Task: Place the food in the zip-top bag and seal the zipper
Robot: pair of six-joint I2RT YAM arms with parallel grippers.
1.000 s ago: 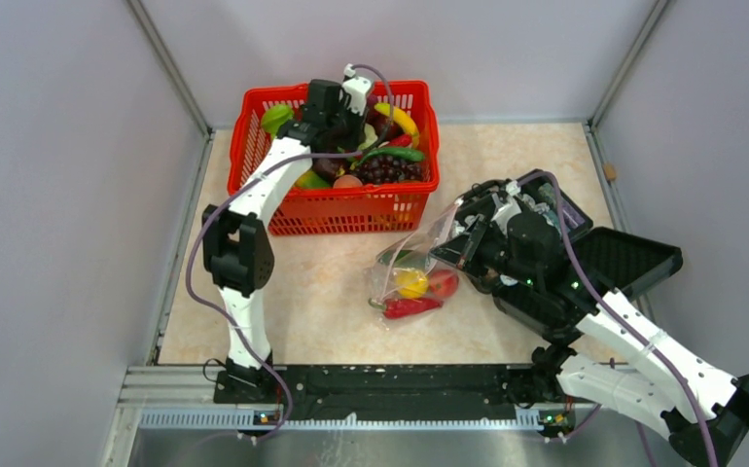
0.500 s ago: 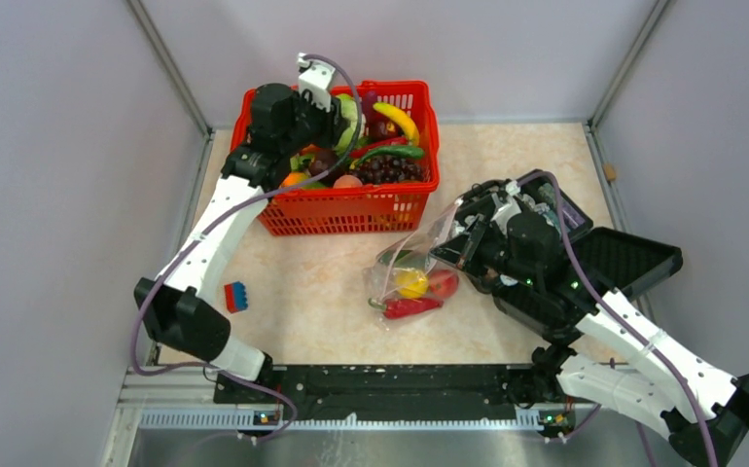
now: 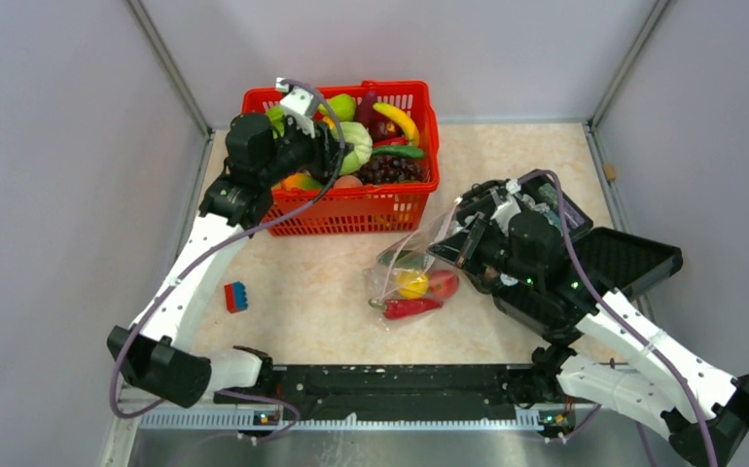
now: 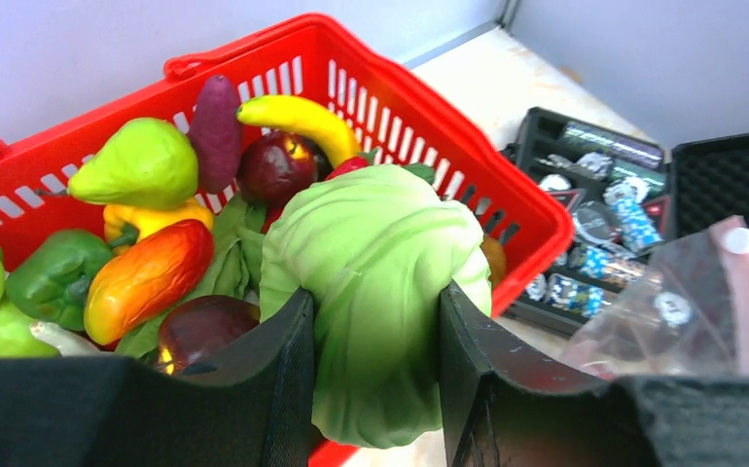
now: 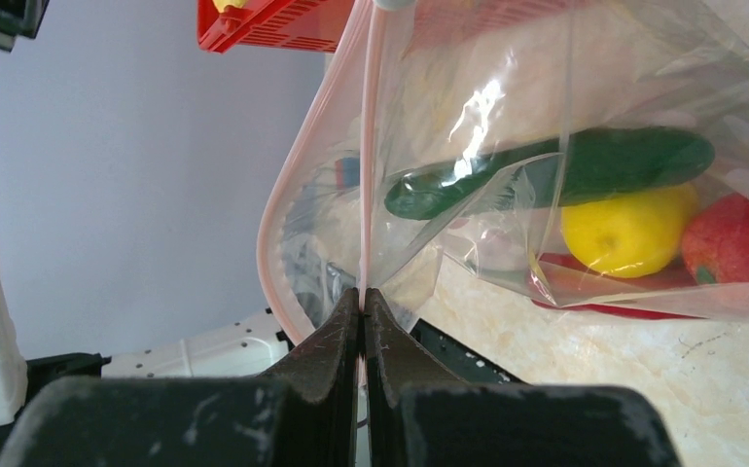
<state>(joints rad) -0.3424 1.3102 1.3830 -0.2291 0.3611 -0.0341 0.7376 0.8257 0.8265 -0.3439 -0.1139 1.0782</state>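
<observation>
The jaws of my left gripper (image 4: 375,297) are clamped on the cabbage (image 4: 371,233), one finger on each side, holding it above the basket (image 4: 405,92). The jaws of my right gripper (image 5: 363,292) are pressed together on the zipper (image 5: 369,146), pinching the edge of the bag (image 5: 585,88) and holding that side of the mouth up off the table. The bag lies between the basket and the black case (image 3: 633,258), its mouth gaping toward the basket. By my reckoning the job is partway through: the cucumber (image 5: 565,165), lemon (image 5: 628,229), tomato (image 5: 740,238) and chili (image 3: 411,307) are already inside, and the cabbage is lifted but not yet carried over. The pear (image 4: 142,161) and grapes (image 3: 390,170) sit in the basket among other pieces. I judge that those have to go in too, and then the zipper must be pressed shut along its whole length.
</observation>
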